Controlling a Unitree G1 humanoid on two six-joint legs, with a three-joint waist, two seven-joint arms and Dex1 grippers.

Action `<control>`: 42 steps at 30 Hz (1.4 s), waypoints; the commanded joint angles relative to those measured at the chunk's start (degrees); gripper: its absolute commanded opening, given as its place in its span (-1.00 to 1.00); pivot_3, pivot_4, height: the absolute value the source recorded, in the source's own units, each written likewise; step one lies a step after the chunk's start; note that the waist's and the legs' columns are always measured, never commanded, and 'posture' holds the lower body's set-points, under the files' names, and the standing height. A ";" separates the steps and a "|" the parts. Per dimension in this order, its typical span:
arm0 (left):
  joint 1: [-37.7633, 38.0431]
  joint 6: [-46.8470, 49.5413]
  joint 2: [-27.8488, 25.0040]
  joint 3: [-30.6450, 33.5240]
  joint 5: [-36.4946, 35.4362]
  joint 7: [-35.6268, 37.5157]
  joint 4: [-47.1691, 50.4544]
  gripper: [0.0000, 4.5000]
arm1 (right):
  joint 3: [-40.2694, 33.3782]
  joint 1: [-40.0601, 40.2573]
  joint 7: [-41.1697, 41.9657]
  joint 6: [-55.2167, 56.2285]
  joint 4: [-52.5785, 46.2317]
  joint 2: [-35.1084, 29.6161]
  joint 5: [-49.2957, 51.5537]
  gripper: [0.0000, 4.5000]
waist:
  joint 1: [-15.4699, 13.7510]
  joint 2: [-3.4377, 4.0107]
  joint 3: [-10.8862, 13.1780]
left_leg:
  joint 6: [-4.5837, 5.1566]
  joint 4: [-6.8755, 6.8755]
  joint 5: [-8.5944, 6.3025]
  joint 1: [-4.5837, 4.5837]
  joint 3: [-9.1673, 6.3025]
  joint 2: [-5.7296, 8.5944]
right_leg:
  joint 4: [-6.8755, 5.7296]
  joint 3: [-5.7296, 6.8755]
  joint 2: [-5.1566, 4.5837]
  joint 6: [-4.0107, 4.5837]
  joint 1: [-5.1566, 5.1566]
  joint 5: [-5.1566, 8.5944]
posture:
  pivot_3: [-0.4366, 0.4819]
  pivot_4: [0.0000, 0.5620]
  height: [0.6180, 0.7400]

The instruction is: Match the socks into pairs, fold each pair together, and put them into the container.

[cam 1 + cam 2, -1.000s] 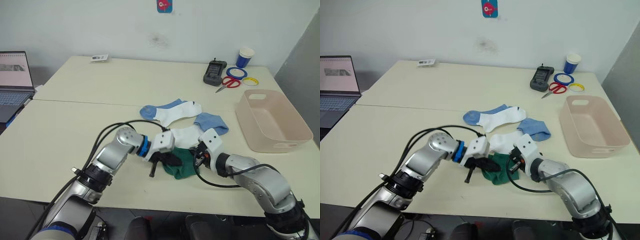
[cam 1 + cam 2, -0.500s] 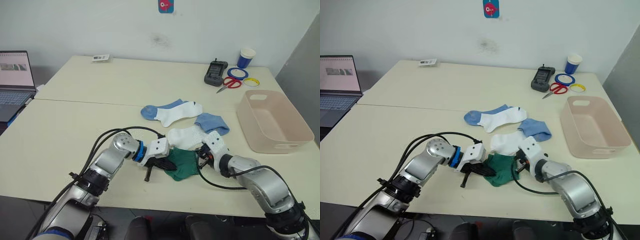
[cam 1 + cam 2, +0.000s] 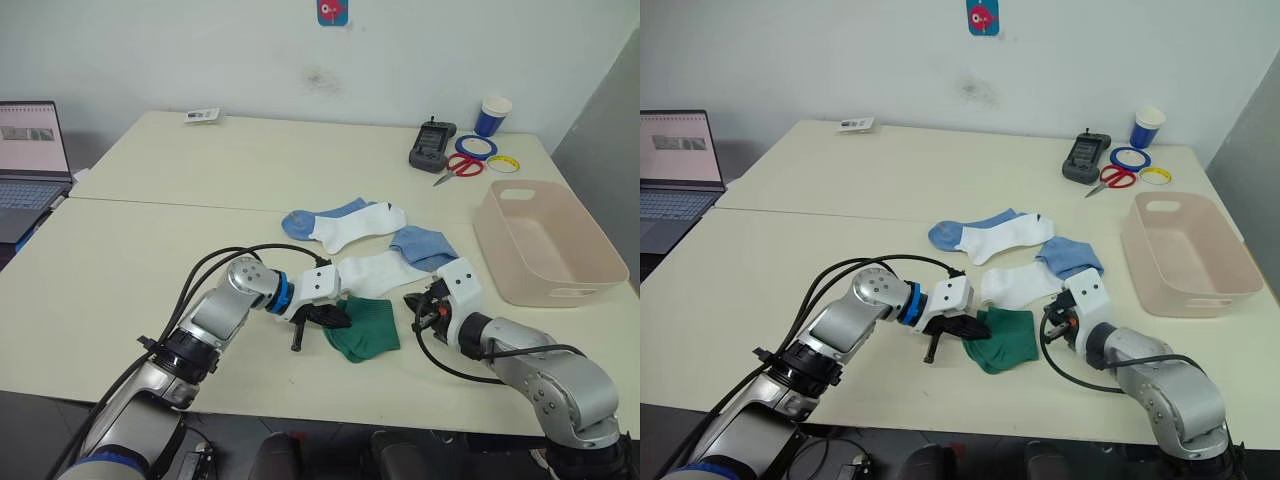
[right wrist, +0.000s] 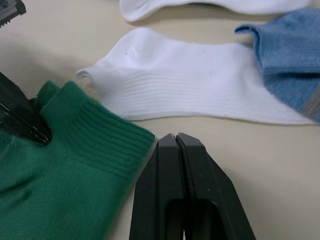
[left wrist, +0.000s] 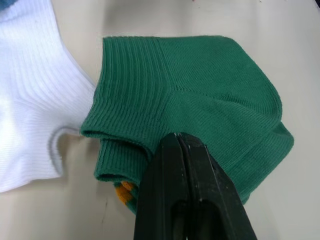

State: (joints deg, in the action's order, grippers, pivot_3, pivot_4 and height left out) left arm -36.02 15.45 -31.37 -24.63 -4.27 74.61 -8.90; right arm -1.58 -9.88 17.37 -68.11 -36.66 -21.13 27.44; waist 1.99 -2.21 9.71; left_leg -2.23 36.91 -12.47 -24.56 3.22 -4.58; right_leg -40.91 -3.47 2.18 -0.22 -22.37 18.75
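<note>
Two dark green socks (image 3: 365,330) lie folded together, flat on the table near its front edge; a yellow mark (image 5: 122,191) peeks from the lower layer. My left gripper (image 3: 338,320) is shut, on top of the bundle's left side. The right gripper (image 3: 416,308) is shut and holds nothing, a little to the right of the green socks (image 4: 65,165). One white sock with a blue sock over its end lies just behind them. Another white sock (image 3: 345,222) rests on a blue one farther back. The pink container (image 3: 530,290) stands at the right and holds nothing.
At the back right stand a blue paper cup (image 3: 494,113), tape rolls (image 3: 473,145), red scissors (image 3: 458,165) and a black device (image 3: 430,146). A laptop (image 3: 25,150) sits at the far left. A small card (image 3: 200,116) lies at the table's back edge.
The right gripper has let go of the green socks and drawn back to the right. The green bundle, between both grippers half a second ago, now lies flat. The left gripper stays at its cuff.
</note>
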 commanded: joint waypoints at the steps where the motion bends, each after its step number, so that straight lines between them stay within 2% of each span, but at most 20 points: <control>1: 1.05 -2.26 -1.55 -0.73 2.35 0.13 -2.09 -1.00 | -6.25 -1.25 1.30 -5.82 -0.21 2.51 6.20 -0.90 | 0.00 0.00 0.00 | 0.00 0.00 0.00 0.00 0.00 0.00 | 0.00 0.00 0.00 0.00 0.00 0.00 | -0.05 -0.47 0.75; 3: 1.34 -3.14 -2.26 -0.67 2.99 0.15 -3.08 -1.00 | -9.19 -1.67 2.46 -8.63 1.59 2.78 8.67 -0.71 | 0.02 0.01 -0.01 | 0.00 0.00 0.00 0.02 -0.01 -0.01 | 0.00 0.00 0.00 0.00 0.01 0.00 | -0.05 -0.47 0.75; 5: 1.79 -3.65 -2.65 -0.73 3.09 0.21 -3.27 -1.00 | -10.72 -2.21 3.27 -11.21 3.21 2.41 10.31 -0.41 | 0.04 0.03 -0.02 | 0.00 -0.01 0.00 0.05 0.01 -0.01 | -0.01 -0.01 0.00 0.01 0.03 0.00 | -0.05 -0.47 0.75; 9: 3.23 -3.63 -3.15 -0.90 2.96 0.08 -1.97 -1.00 | -9.64 -4.44 5.58 -16.27 6.38 0.89 13.29 0.21 | 0.29 0.08 -0.05 | 0.01 -0.03 -0.01 0.14 0.05 0.00 | -0.02 -0.06 0.00 0.00 0.07 0.00 | -0.05 -0.47 0.75; 14: 3.65 -3.04 -2.95 -0.83 2.80 -0.44 -1.18 -1.00 | -7.53 -7.71 6.06 -18.45 10.20 3.12 14.76 0.99 | 0.85 0.12 -0.10 | 0.02 -0.07 -0.01 0.22 0.04 0.00 | -0.06 -0.07 0.04 0.00 0.10 0.00 | -0.05 -0.47 0.75; 24: 3.96 -3.01 -2.96 -0.56 3.00 -0.93 -0.84 -1.00 | -0.64 -11.28 6.54 -15.05 19.70 7.73 13.67 0.99 | 1.28 0.11 -0.29 | 0.02 -0.07 -0.01 0.29 0.06 0.00 | -0.06 -0.09 0.05 0.00 0.16 0.00 | -0.05 -0.47 0.75; 31: 4.09 -2.67 -3.25 -0.01 2.96 -0.99 -0.47 -1.00 | 0.23 -12.05 7.93 -13.41 21.82 11.74 15.17 0.99 | 1.40 0.12 -0.33 | 0.02 -0.11 -0.01 0.38 0.07 -0.02 | -0.07 -0.11 0.14 0.00 0.18 0.00 | -0.05 -0.47 0.75; 37: 4.14 -2.64 -3.33 0.18 2.92 -1.12 -0.36 -1.00 | 0.88 -12.44 8.08 -12.26 22.68 12.27 14.93 0.99 | 1.41 0.12 -0.33 | 0.02 -0.12 -0.01 0.39 0.10 -0.05 | -0.08 -0.14 0.13 0.00 0.18 0.00 | -0.05 -0.47 0.75; 42: 4.14 -2.70 -3.32 0.31 2.85 -1.26 -0.38 -1.00 | 0.79 -12.20 7.62 -10.99 23.24 12.75 14.71 0.28 | 1.41 0.13 -0.32 | 0.02 -0.13 -0.01 0.39 0.10 -0.05 | -0.08 -0.14 0.13 0.00 0.16 0.00 | -0.05 -0.47 0.75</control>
State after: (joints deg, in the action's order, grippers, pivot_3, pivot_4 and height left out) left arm -33.14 11.98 -33.86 -23.12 -3.61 73.55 -8.50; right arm -1.03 -21.90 24.75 -79.45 -12.66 -9.07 41.33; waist 3.40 -2.07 9.39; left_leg -2.21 36.78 -12.48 -24.18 3.32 -4.63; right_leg -40.99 -3.61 2.31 -0.22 -22.21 18.75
